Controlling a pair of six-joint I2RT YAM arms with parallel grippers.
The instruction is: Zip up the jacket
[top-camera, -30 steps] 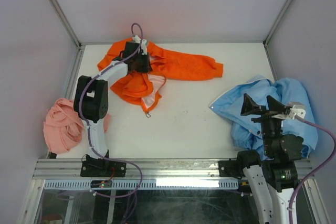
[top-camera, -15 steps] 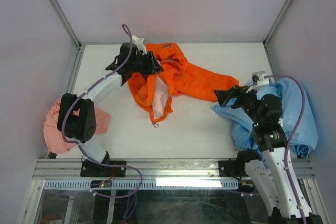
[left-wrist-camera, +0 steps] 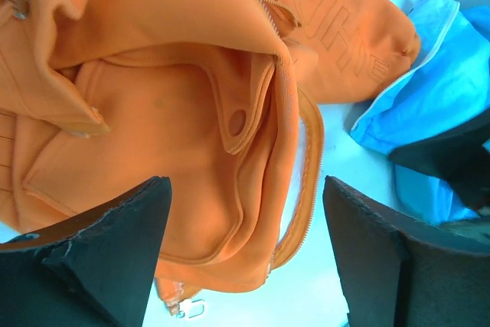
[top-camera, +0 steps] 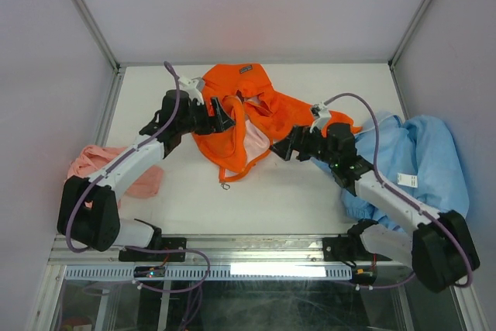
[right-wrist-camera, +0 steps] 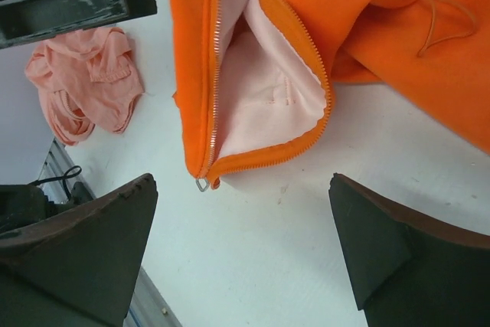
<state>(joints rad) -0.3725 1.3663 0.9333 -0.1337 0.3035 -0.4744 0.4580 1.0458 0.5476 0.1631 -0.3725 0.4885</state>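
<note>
Jacket [top-camera: 240, 87] lay unzipped, far-centre on bench [top-camera: 294, 191], zipper pull [right-wrist-camera: 201, 184] at near hem; my left jaws and right jaws hung released either side, probably to spread its fronts.

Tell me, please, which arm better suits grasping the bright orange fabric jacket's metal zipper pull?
Probably right: the right claw lines up with the metal zipper pull; the left claw hovers over bunched jacket fabric.

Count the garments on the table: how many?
3. The orange jacket lies at far centre, the light blue garment on the right side, and the salmon-pink cloth at the left edge. Anything beneath them would be hidden.
</note>
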